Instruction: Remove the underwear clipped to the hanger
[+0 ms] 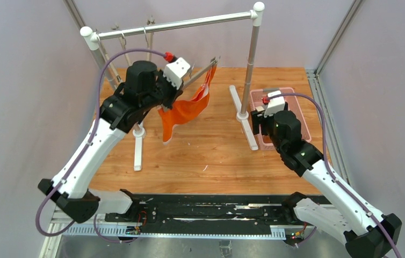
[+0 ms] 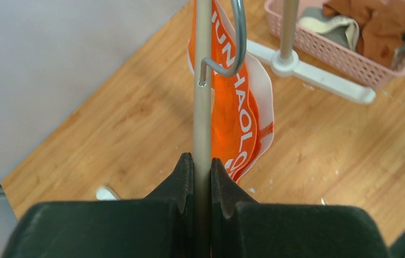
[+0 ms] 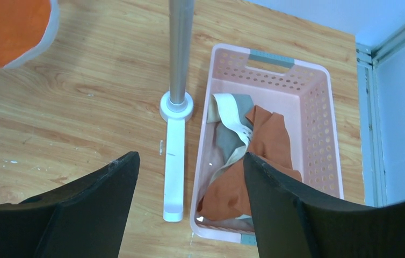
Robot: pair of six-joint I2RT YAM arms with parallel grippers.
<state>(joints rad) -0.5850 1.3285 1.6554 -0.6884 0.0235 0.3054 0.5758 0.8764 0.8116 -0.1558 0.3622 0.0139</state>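
Left gripper [image 2: 202, 172] clamps tight on the thin bar of a hanger [image 2: 202, 97], held tilted above the wooden table [image 1: 211, 156], with the bright orange briefs [image 1: 187, 110] and their white lettering dangling from it. Right gripper [image 3: 189, 156], fingers spread wide and holding nothing, hangs over a pink basket [image 3: 316, 107] on the table's right side, where the rust-brown briefs [image 3: 267, 137] and grey briefs [image 3: 224, 145] lie heaped. Scuffed wood grain shows around the rack's white foot [image 3: 173, 177], just beside the basket. Behind, the rack's top rail [image 1: 179, 25] spans the table. Pale lilac walls [image 1: 23, 107] stand close on both sides.
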